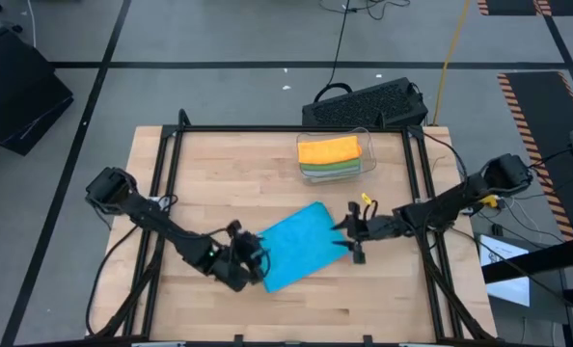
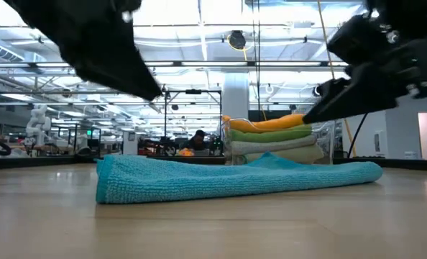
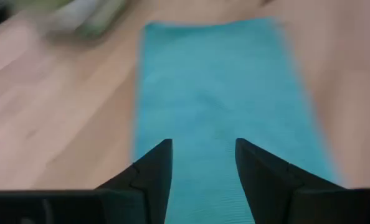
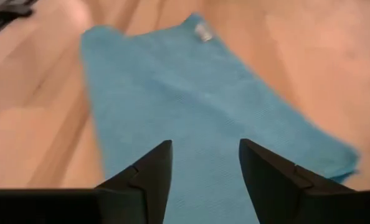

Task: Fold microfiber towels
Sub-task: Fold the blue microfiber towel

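High view shows the blue towel [image 1: 298, 246] lying flat mid-table, a folded strip whose long axis runs diagonally between the two grippers, well apart from the bin [image 1: 368, 152] holding the stacked towels [image 1: 329, 155]. The left gripper [image 1: 258, 260] sits at the towel's near-left end, the right gripper [image 1: 349, 234] at its far-right side; each is about equally close to its own end. Both wrist views show the fingers [image 3: 151, 177] apart with nothing between them, the cloth stretching straight ahead of each. Judging by this, the next fold would bring one short end along that long axis toward the other, and either arm could start it.
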